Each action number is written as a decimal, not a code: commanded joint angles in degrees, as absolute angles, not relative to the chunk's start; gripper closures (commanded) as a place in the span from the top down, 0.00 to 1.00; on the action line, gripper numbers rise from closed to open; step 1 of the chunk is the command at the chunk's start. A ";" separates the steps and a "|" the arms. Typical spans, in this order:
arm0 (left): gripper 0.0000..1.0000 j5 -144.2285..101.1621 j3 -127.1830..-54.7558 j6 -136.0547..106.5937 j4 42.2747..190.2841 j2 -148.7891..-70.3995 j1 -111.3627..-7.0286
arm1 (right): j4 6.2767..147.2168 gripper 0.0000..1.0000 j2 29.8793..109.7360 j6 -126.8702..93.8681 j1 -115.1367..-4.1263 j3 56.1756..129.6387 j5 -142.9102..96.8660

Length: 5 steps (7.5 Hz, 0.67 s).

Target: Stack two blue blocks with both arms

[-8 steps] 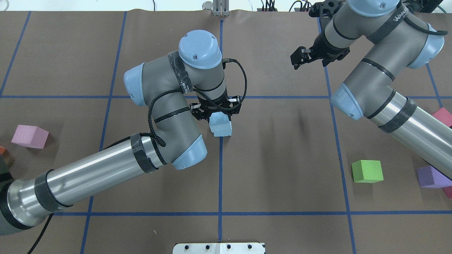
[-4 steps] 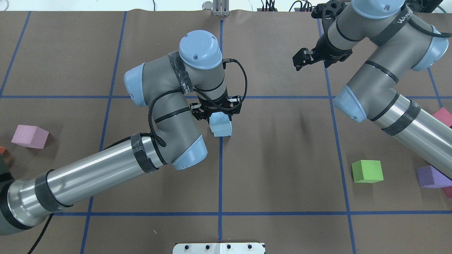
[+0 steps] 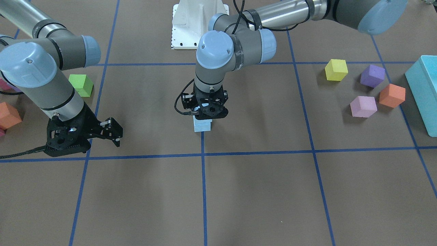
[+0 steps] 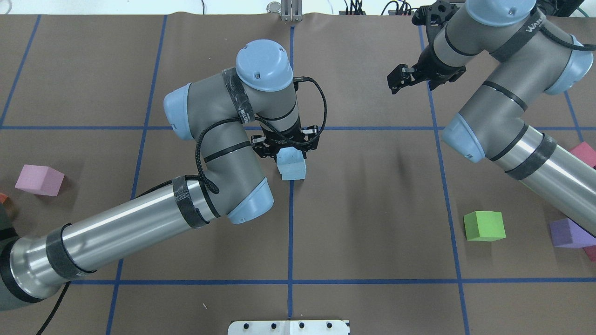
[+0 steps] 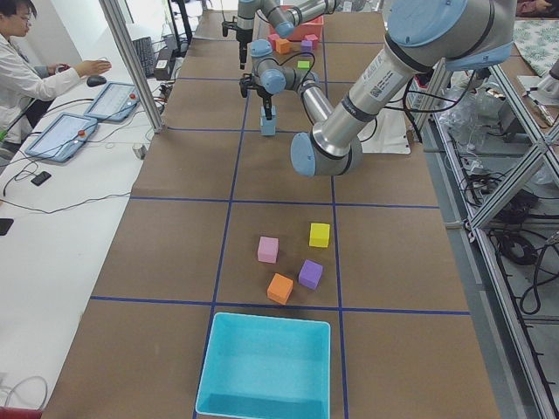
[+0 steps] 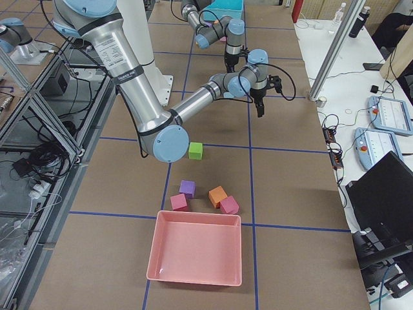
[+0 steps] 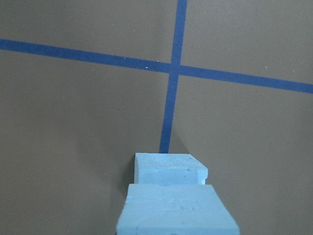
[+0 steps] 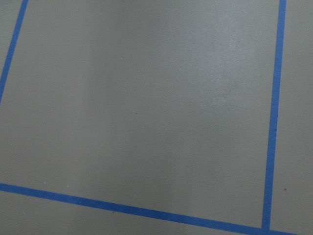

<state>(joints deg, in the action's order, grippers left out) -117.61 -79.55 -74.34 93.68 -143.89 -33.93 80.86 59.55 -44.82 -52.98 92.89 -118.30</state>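
A brown table [image 4: 372, 209] gridded with blue tape [image 4: 290, 232] stands beside aluminium frame posts [image 5: 133, 61].

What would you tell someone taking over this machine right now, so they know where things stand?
Left gripper: part open and opening around the upper blue block, at the middle of the table.
Right gripper: open, empty, off to the side over bare table.
Lower blue block: on the table directly under the upper one; whether they touch is unclear.
Done: both blocks brought together, roughly lined up.
Left: finish releasing, lift away, check the stack stands.
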 commanded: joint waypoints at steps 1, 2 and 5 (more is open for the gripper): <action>0.97 -114.90 -79.80 -74.09 93.95 -143.88 -33.93 | 80.86 1.00 59.59 -44.82 -53.00 93.07 -118.30; 0.98 -114.70 -80.07 -74.00 93.96 -143.88 -34.01 | 80.95 1.00 59.50 -44.82 -53.00 93.16 -118.39; 0.99 -116.27 -85.14 -73.57 90.37 -143.53 -36.54 | 81.65 1.00 63.78 -45.26 -54.67 97.88 -118.74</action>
